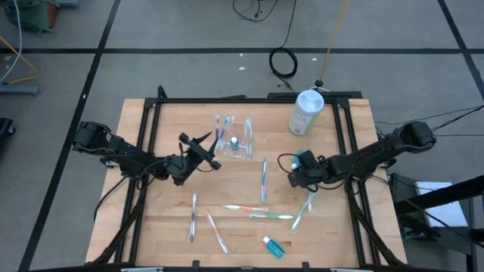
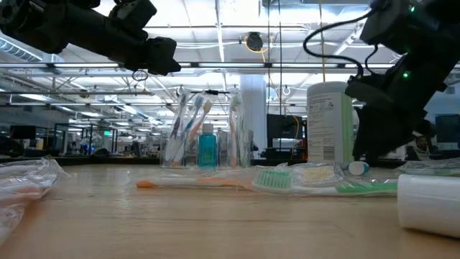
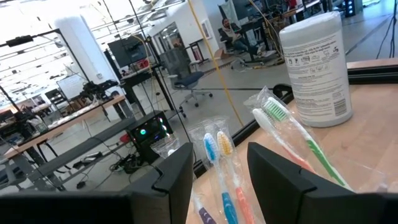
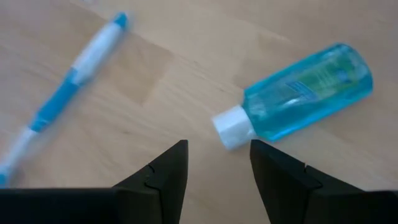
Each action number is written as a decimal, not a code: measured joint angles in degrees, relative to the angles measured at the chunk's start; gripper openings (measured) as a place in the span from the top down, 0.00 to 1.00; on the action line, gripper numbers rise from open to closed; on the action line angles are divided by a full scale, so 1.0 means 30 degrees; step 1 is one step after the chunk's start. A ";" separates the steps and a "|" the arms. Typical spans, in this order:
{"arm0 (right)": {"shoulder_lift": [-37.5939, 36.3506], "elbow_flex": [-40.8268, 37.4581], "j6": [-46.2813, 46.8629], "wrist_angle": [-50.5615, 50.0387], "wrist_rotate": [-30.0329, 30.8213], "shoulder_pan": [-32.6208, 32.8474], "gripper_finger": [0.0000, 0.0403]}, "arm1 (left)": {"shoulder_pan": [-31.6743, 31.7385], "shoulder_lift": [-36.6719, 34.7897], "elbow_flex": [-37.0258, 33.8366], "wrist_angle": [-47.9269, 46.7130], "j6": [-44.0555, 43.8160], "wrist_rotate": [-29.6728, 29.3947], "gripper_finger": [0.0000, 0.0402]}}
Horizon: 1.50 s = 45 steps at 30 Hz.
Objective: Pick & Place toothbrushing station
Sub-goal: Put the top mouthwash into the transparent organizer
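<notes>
The toothbrushing station (image 1: 236, 140) is a clear plastic holder standing on the table's far middle. Wrapped toothbrushes (image 3: 217, 168) and a small blue bottle (image 2: 207, 147) stand in it. It also shows in the low view (image 2: 205, 129). My left gripper (image 1: 204, 151) is open, above the table just left of the holder; in its wrist view (image 3: 219, 180) the brushes stand just beyond its fingers. My right gripper (image 1: 293, 172) is open and empty over the right middle, above a blue bottle (image 4: 305, 93) that lies on its side on the wood, white cap (image 4: 229, 129) toward the fingers.
A tall white-and-green canister (image 1: 306, 112) stands at the far right. A blue-white toothbrush (image 1: 264, 177) lies between the grippers. Several more toothbrushes (image 1: 257, 211) and a small teal tube (image 1: 274, 247) lie toward the near edge. Plastic wrap (image 2: 25, 180) lies near the low camera.
</notes>
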 joint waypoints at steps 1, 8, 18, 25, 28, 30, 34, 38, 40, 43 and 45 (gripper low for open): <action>-0.0155 0.0000 0.0021 0.0097 0.0363 0.0007 0.59 | 0.0000 0.0000 0.0000 -0.0002 0.0002 -0.0003 0.61; 0.0001 0.0007 0.0668 0.0260 0.1211 -0.0291 0.59 | 0.0000 0.0000 0.0000 0.0004 -0.0423 0.1026 0.61; 0.1040 0.0007 0.2409 0.0129 0.1201 -0.0291 0.59 | 0.0139 0.0000 0.0007 0.0002 -0.0590 0.1962 0.61; 0.1759 0.0007 0.3249 -0.0053 0.0311 -0.0728 0.59 | 0.0219 0.0000 0.0007 -0.0002 -0.0794 0.1976 0.61; 0.1724 0.0029 0.3025 -0.0888 0.0062 -0.1132 0.59 | 0.0219 0.0000 0.0007 -0.0005 -0.0787 0.1974 0.61; 0.1553 0.0051 0.2775 -0.1684 0.0061 -0.1359 0.59 | 0.0219 0.0000 0.0007 -0.0014 -0.0793 0.1976 0.61; 0.0821 -0.0015 0.0708 -0.2672 0.0167 -0.1819 0.59 | 0.0219 0.0000 0.0007 -0.0018 -0.0787 0.1978 0.61; -0.0534 0.0007 -0.0524 -0.1958 -0.0767 -0.1639 0.59 | 0.0239 0.0000 0.0007 -0.0024 -0.0777 0.1990 0.61; -0.1367 0.0013 -0.0690 -0.1838 -0.0757 -0.1510 0.59 | 0.0258 0.0004 0.0007 -0.0024 -0.0780 0.1991 0.61; -0.2168 0.0015 -0.0272 -0.2011 0.0451 -0.1475 0.59 | 0.0277 0.0000 0.0007 -0.0028 -0.0787 0.1991 0.61; -0.2234 0.0015 0.0035 -0.2007 0.1274 -0.1511 0.59 | 0.0277 0.0000 0.0007 -0.0057 -0.0886 0.1991 0.61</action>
